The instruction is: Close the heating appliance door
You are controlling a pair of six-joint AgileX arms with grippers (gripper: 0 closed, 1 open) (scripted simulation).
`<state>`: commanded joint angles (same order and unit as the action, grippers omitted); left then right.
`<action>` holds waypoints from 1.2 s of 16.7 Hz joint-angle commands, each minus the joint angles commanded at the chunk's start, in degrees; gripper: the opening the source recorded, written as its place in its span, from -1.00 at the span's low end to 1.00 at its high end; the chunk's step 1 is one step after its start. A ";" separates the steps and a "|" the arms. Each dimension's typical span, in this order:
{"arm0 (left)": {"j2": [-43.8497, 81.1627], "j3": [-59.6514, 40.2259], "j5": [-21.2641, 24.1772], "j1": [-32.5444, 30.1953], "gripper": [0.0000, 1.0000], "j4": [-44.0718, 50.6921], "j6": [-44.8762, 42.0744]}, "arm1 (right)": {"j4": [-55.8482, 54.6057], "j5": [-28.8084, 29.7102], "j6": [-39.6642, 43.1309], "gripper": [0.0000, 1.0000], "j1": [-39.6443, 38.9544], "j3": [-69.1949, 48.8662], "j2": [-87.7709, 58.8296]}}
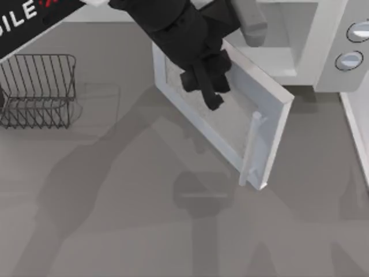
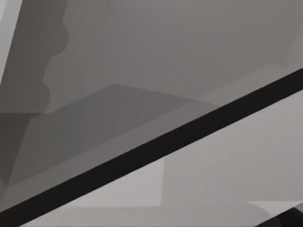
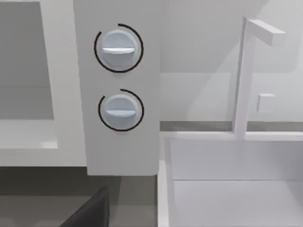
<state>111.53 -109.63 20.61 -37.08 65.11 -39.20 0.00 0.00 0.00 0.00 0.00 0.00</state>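
**Pressing against an open door**

Jaws cannot be told apart or together. Left gripper [image 1: 209,92] sits over the door's [image 1: 230,124] window. Door swings out diagonally from the microwave [image 1: 323,46], handle [image 1: 251,147] toward bare table [image 1: 115,219].

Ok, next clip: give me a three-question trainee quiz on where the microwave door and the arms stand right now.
1. True or false: the microwave door is fully shut.
2. Which arm's gripper is over the door's window? A) left B) right
3. Fill in: at the top view's left edge stands a dark wire ____.

Key:
1. False; the door hangs partly open, its bar handle swung out from the cavity.
2. A; the left gripper sits above the window.
3. rack.
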 joint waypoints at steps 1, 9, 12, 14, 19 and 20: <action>0.08 0.03 0.04 -0.09 -1.00 0.08 0.02 | 0.00 0.00 0.00 1.00 0.00 0.00 0.00; 3.57 -1.45 0.07 -2.73 -1.00 2.28 2.20 | 0.00 0.00 0.00 1.00 0.00 0.00 0.00; 2.86 -3.86 -0.85 -2.35 -1.00 0.42 2.22 | 0.00 0.00 0.00 1.00 0.00 0.00 0.00; 2.84 -3.94 -0.88 -2.31 -1.00 0.34 2.22 | 0.00 0.00 0.00 1.00 0.00 0.00 0.00; 3.56 -4.28 -0.61 -2.95 -1.00 1.69 2.33 | 0.00 0.00 0.00 1.00 0.00 0.00 0.00; 4.05 -4.54 -0.40 -3.47 -1.00 2.24 2.31 | 0.00 0.00 0.00 1.00 0.00 0.00 0.00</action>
<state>115.57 -114.17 20.21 -40.55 67.36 -36.90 0.00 0.00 0.00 0.00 0.00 0.00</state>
